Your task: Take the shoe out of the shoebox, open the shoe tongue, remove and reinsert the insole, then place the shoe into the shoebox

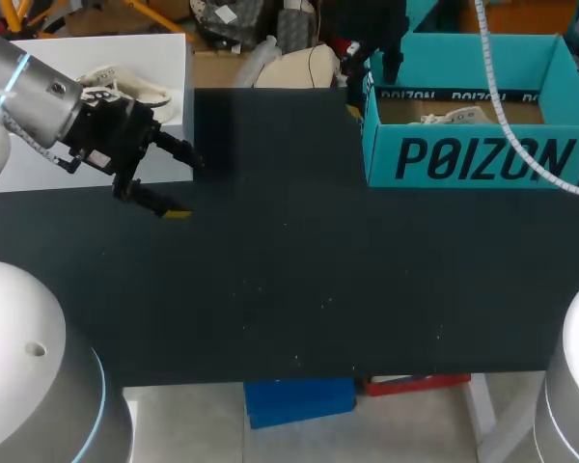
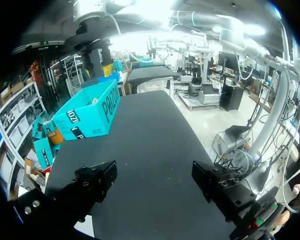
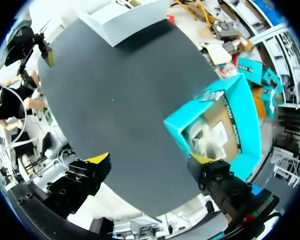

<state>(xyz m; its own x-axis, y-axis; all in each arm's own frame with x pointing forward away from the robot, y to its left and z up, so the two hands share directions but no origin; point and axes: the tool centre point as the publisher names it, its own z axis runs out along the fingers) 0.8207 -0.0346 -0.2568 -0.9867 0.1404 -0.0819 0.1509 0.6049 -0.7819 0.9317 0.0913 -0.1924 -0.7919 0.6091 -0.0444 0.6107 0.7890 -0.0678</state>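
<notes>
The teal shoebox (image 1: 473,159) stands open at the table's far right, with a pale shoe (image 1: 452,118) lying inside it. My right gripper (image 1: 372,82) hangs open above the box's left end. From that wrist, the shoebox (image 3: 240,107) and the shoe (image 3: 202,137) lie just ahead of the right gripper (image 3: 150,160), nothing between its fingers. My left gripper (image 1: 179,183) is open and empty over the table's left part, beside a white box. It faces along the table toward the shoebox (image 2: 90,115), and the left gripper (image 2: 155,180) holds nothing.
A white open box (image 1: 164,68) with another light shoe (image 1: 116,87) in it sits at the back left. The black table (image 1: 299,280) stretches bare between the two boxes. A white cable (image 1: 507,121) hangs across the shoebox.
</notes>
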